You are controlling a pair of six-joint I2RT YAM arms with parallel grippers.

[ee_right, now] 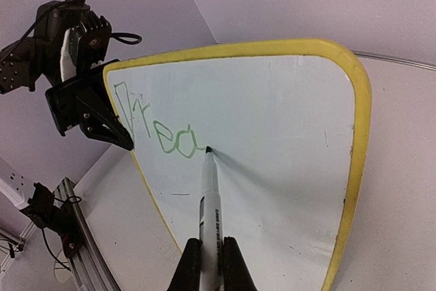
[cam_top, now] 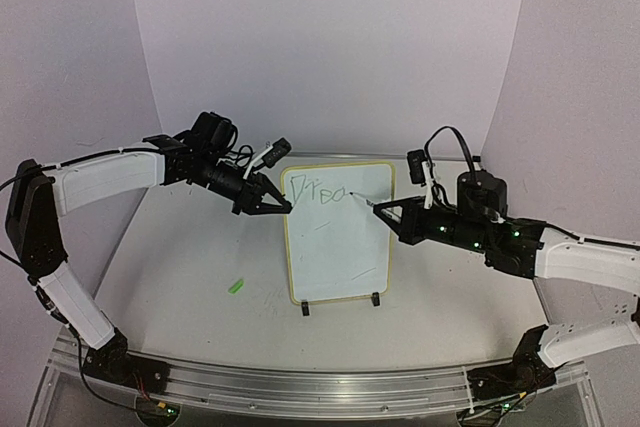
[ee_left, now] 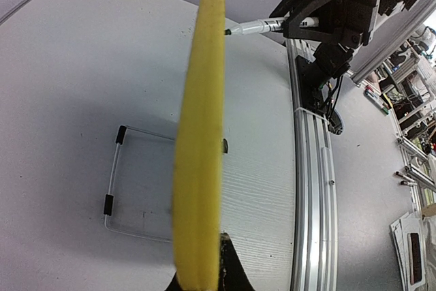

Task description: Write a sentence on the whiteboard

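The whiteboard [cam_top: 335,247] stands upright on its two black clip feet [cam_top: 306,309] at the middle of the table [cam_top: 180,267], between the two arms. The sentence [ee_right: 153,127] is only begun: green letters reading roughly "Drea" run along the top line, and the rest of the face is blank apart from a few faint marks.

The marker [ee_right: 210,195] is clamped in the right gripper [ee_right: 211,253], its jaws closed on the barrel and its tip touching the board just right of the last letter. The left gripper [cam_top: 275,205] is closed on the board's upper left edge, pinching the yellow frame to steady it.

Step in hand, as judged: the next letter of the first word. It calls for light, even pressure into the face, short strokes level with the letters already there, and a firm hold on the left (the board rests only on its clips and would probably tip or slide if pushed hard).

The left wrist view shows the frame edge-on as a blurred yellow band, with no writing visible and its own fingers nearly cut off at the bottom. From above the letters are too small to read. A small green thing [cam_top: 236,286] on the table (perhaps the cap) cannot be identified.
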